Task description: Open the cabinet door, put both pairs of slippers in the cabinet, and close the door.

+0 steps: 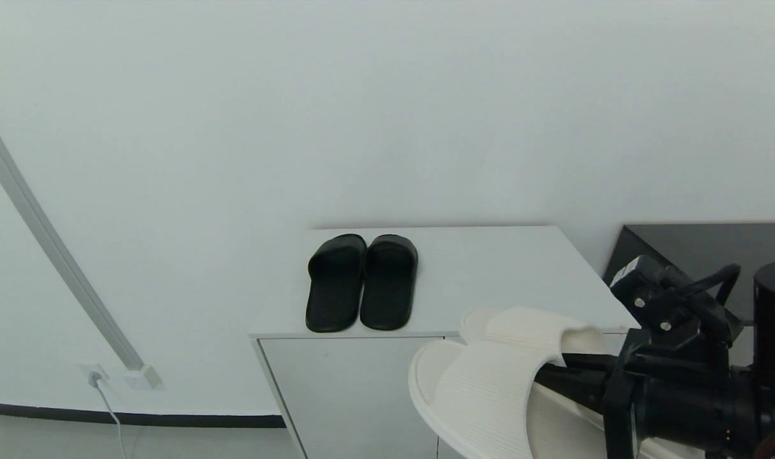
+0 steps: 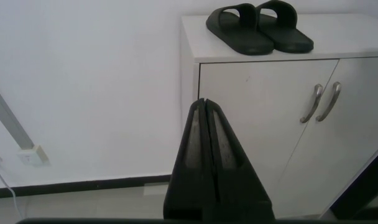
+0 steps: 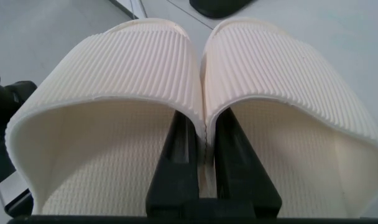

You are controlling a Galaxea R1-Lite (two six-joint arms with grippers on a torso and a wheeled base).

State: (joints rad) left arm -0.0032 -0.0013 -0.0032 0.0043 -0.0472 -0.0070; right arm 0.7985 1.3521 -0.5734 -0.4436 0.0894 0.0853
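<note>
A pair of black slippers [image 1: 361, 282] lies side by side on top of the white cabinet [image 1: 489, 274], near its left front edge. The same black slippers [image 2: 260, 28] sit above the cabinet's shut doors, which carry two metal handles [image 2: 319, 102]. My right gripper [image 3: 204, 149] is shut on the pair of white slippers [image 3: 195, 81], pinching their two inner walls together. In the head view the white slippers [image 1: 489, 376] hang in front of the cabinet's right side. My left gripper [image 2: 204, 109] is shut and empty, low and left of the cabinet.
A white wall stands behind the cabinet. A wall socket with a plugged cable [image 1: 95, 380] and a slanted grey conduit [image 1: 50, 245] are to the left. A dark surface [image 1: 700, 245] lies right of the cabinet.
</note>
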